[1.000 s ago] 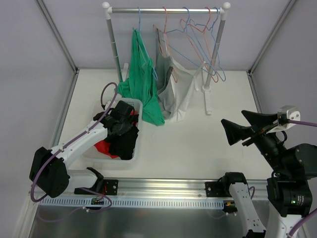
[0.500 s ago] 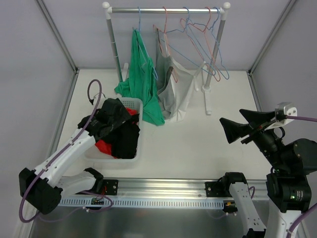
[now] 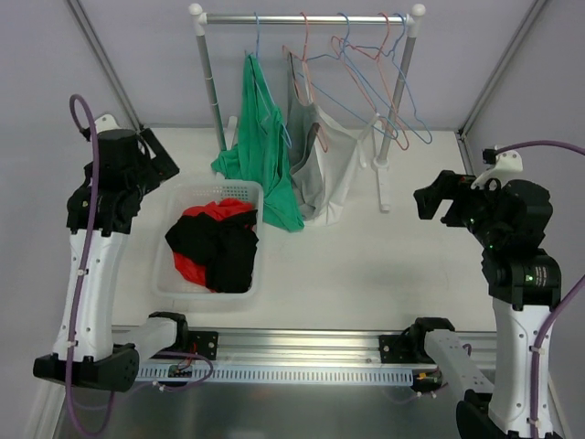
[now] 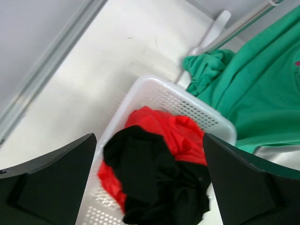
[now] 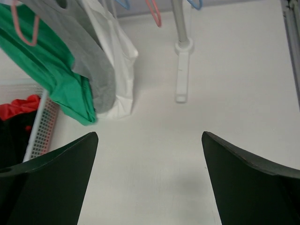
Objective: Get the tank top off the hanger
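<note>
A green tank top [image 3: 263,151] hangs from a blue hanger [image 3: 257,55] on the rail [image 3: 306,18]. A grey tank top [image 3: 304,137] and a white one [image 3: 345,169] hang just right of it. My left gripper [image 3: 155,160] is raised at the left, above the white basket [image 3: 245,190], open and empty. In the left wrist view my left gripper [image 4: 149,140] looks down on the basket rim [image 4: 157,84] and the green top [image 4: 262,93]. My right gripper [image 3: 437,201] is open and empty at the right. Through my right gripper [image 5: 149,137] bare table shows, with the green top [image 5: 47,79] at the upper left.
The basket holds a black garment [image 3: 224,251] on a red one [image 3: 219,210]. Several empty hangers [image 3: 375,64] hang at the right end of the rail. The rack's right post [image 3: 395,87] and foot [image 5: 182,79] stand between the hanging tops and my right arm.
My left gripper opened, left the black garment in the basket and rose up to the left. The right arm came down and turned toward the rack.
</note>
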Robot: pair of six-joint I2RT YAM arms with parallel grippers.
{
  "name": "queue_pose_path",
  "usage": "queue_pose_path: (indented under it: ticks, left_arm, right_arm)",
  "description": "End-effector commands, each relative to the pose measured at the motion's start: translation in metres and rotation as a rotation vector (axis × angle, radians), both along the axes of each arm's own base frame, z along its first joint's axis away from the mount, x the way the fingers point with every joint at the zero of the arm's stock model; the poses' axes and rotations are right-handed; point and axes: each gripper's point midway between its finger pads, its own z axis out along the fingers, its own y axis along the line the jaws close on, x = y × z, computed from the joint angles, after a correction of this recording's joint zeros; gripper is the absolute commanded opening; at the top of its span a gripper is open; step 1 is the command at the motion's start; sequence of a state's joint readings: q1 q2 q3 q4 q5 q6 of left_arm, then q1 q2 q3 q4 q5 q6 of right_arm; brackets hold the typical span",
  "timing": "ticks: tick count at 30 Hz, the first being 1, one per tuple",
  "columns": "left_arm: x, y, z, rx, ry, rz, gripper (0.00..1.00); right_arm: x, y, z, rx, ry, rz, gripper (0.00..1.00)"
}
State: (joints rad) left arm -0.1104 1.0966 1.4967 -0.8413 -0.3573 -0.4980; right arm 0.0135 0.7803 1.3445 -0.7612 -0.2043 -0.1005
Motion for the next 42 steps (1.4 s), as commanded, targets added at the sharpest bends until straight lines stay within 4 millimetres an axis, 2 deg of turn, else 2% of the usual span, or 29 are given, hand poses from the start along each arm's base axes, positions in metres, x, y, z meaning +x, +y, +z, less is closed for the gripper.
queue_pose_path:
  ticks: [1,3,5,6,7,11,15,18,25,33,42]
  left_arm:
    - [-0.036,0.012,0.005,0.087,0.026,-0.078,0.99]
    - [-0.054,0.030,0.009,0.160,0.008,-0.017,0.99]
    - [-0.068,0.036,-0.004,0.174,0.022,0.015,0.99]
    - [-0.080,0.035,-0.002,0.168,-0.015,0.009,0.99]
    - [-0.084,0.033,-0.012,0.161,-0.003,-0.004,0.99]
    - [-0.106,0.026,-0.026,0.132,-0.042,-0.040,0.99]
    - [-0.129,0.024,-0.027,0.114,-0.128,-0.039,0.99]
    - [-0.134,0.023,-0.030,0.104,-0.147,-0.045,0.99]
    - [-0.128,0.004,-0.051,0.054,-0.098,-0.139,0.99]
    - [-0.126,0.004,-0.074,0.038,-0.055,-0.124,0.99]
    - [-0.123,0.005,-0.076,0.044,-0.058,-0.125,0.99]
  right_arm:
    - [-0.015,-0.029,-0.022,-0.102,0.055,-0.129,1.00]
    - [-0.026,-0.029,-0.028,-0.113,0.040,-0.123,1.00]
    - [-0.034,-0.028,-0.040,-0.119,0.057,-0.114,1.00]
    - [-0.038,-0.028,-0.043,-0.120,0.059,-0.113,0.99]
    - [-0.046,-0.028,-0.044,-0.125,0.055,-0.113,1.00]
    - [-0.066,-0.043,-0.044,-0.179,0.038,-0.171,0.99]
    - [-0.079,-0.047,-0.044,-0.190,-0.002,-0.179,1.00]
    - [-0.082,-0.049,-0.047,-0.198,-0.010,-0.186,1.00]
    - [-0.077,-0.048,-0.050,-0.204,-0.020,-0.178,0.99]
    - [-0.077,-0.047,-0.049,-0.207,-0.035,-0.172,1.00]
    - [-0.075,-0.054,-0.043,-0.236,-0.044,-0.197,1.00]
